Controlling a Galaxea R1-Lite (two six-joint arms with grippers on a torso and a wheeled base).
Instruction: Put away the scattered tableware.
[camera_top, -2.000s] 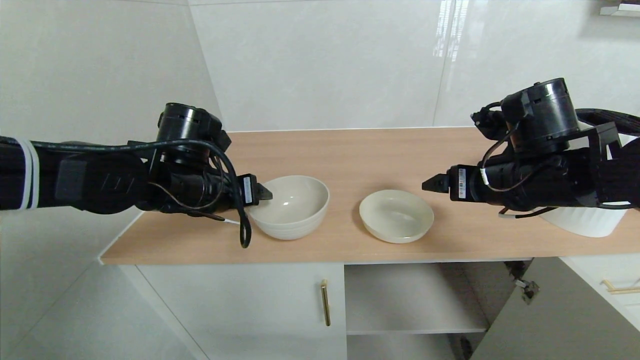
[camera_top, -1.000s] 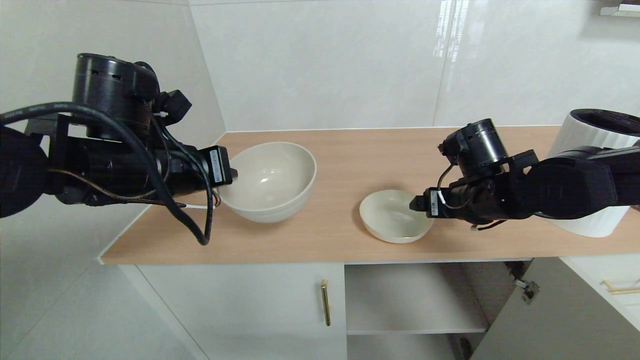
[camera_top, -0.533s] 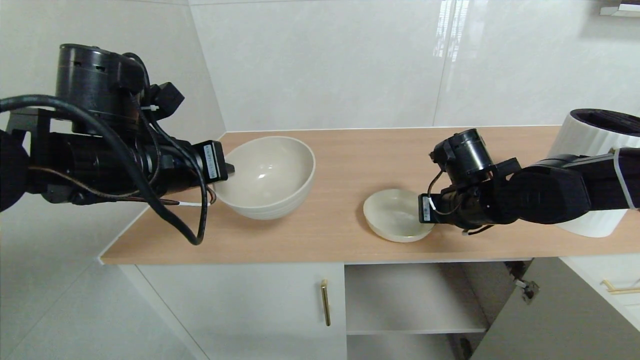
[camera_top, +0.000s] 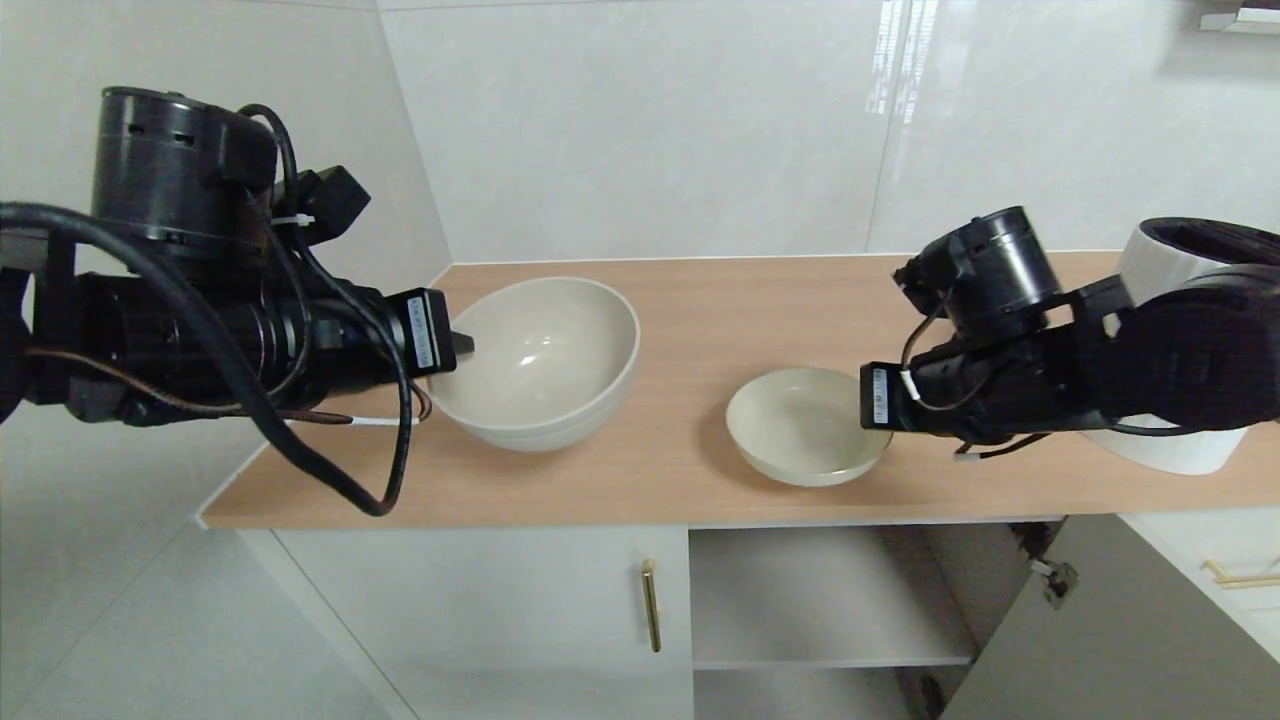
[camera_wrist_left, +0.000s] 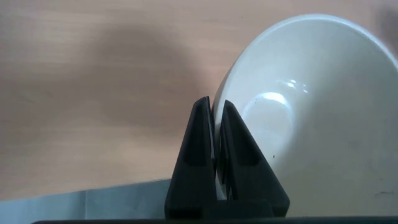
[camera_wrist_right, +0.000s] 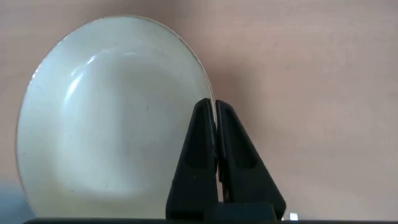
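A deep cream bowl (camera_top: 540, 365) hangs tilted above the left part of the wooden counter (camera_top: 700, 320), and my left gripper (camera_top: 455, 348) is shut on its near-left rim. The left wrist view has the bowl (camera_wrist_left: 317, 118) with that gripper (camera_wrist_left: 216, 134) pinching its rim. A shallower pale bowl (camera_top: 805, 425) sits at the counter's front centre-right, slightly lifted, with my right gripper (camera_top: 868, 395) shut on its right rim. In the right wrist view the gripper (camera_wrist_right: 215, 134) clamps the edge of this shallow bowl (camera_wrist_right: 112, 118).
A white ribbed container (camera_top: 1180, 340) stands at the counter's right end behind my right arm. Below the counter is a closed cabinet door with a brass handle (camera_top: 649, 606), and beside it an open cabinet with a white shelf (camera_top: 820, 600).
My left gripper lifted the deep bowl off the counter and holds it up. My right gripper came down to the shallow bowl, closed on its rim and has raised it slightly.
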